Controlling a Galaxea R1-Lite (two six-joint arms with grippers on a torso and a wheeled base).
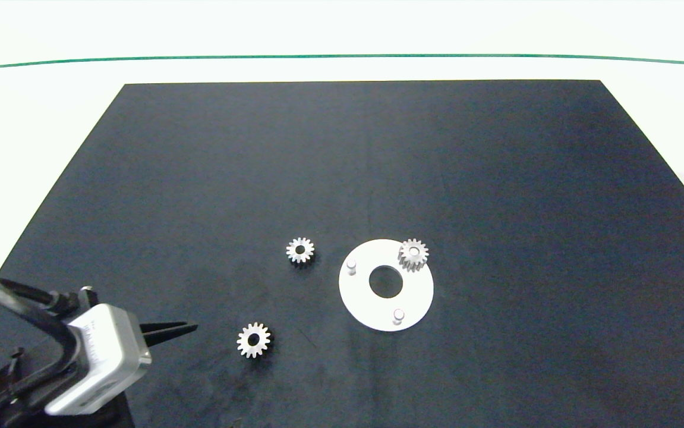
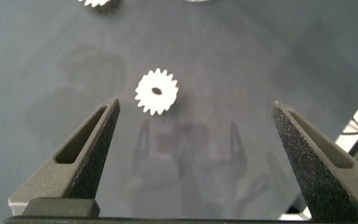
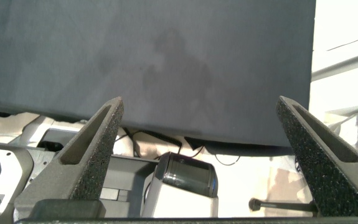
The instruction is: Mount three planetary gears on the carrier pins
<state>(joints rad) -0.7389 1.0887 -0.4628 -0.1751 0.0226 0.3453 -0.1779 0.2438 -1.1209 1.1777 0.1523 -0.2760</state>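
Observation:
A white disc (image 1: 355, 297) lies on the black mat, right of centre. Two bare carrier pins (image 1: 351, 266) (image 1: 399, 314) stand on it. One planetary gear (image 1: 413, 254) sits over the third pin at the disc's far right rim. Two more gears lie flat on the mat: one (image 1: 300, 250) left of the disc, one (image 1: 254, 340) nearer the front. My left gripper (image 1: 190, 327) hovers open at the front left, a little left of the front gear (image 2: 157, 91), holding nothing. My right gripper (image 3: 199, 99) is open and empty, out of the head view.
The black mat (image 1: 496, 178) covers most of the white table, with a green line (image 1: 342, 56) along the far side. In the right wrist view the mat's edge (image 3: 166, 127) shows, with robot hardware (image 3: 185, 177) below it.

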